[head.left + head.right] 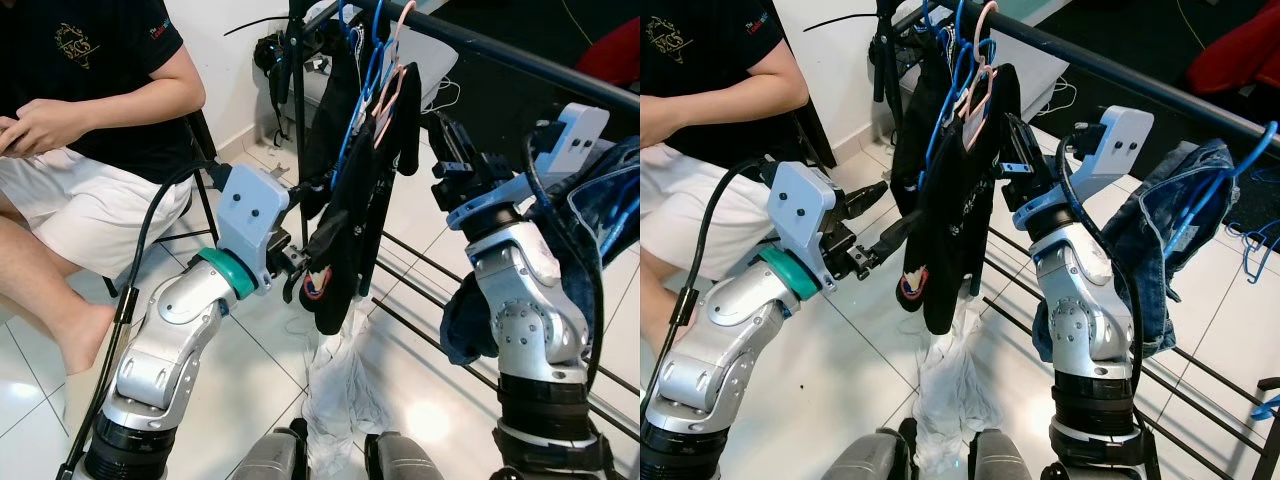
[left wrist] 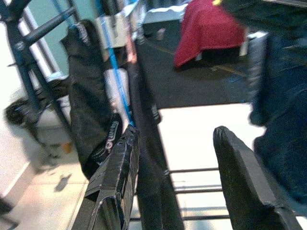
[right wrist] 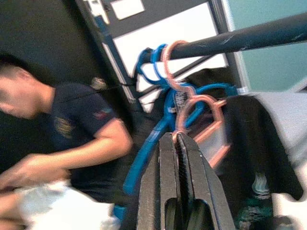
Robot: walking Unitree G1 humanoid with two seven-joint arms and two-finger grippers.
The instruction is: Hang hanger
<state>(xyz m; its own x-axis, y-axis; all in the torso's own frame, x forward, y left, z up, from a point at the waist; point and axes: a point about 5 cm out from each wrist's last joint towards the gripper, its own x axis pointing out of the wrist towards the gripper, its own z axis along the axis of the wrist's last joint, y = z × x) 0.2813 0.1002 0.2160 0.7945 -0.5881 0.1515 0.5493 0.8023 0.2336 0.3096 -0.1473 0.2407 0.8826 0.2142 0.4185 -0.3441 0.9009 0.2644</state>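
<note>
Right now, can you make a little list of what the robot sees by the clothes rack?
rail: dark rack rail, running across above both arms
hangers: pink hanger and blue hangers hooked over the rail
clothes: black garment hanging from them; jeans on a blue hanger at the right
left gripper: open, beside the black garment
right gripper: shut, just below the pink hanger
person: seated person to the left

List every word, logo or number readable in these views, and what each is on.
No text reads clearly.
Person's black T-shirt: gold chest emblem and small red sleeve print, both too small to read.
Black garment hanging on the rail: white lettering and a red and white patch near the hem, blurred, unreadable.
</note>
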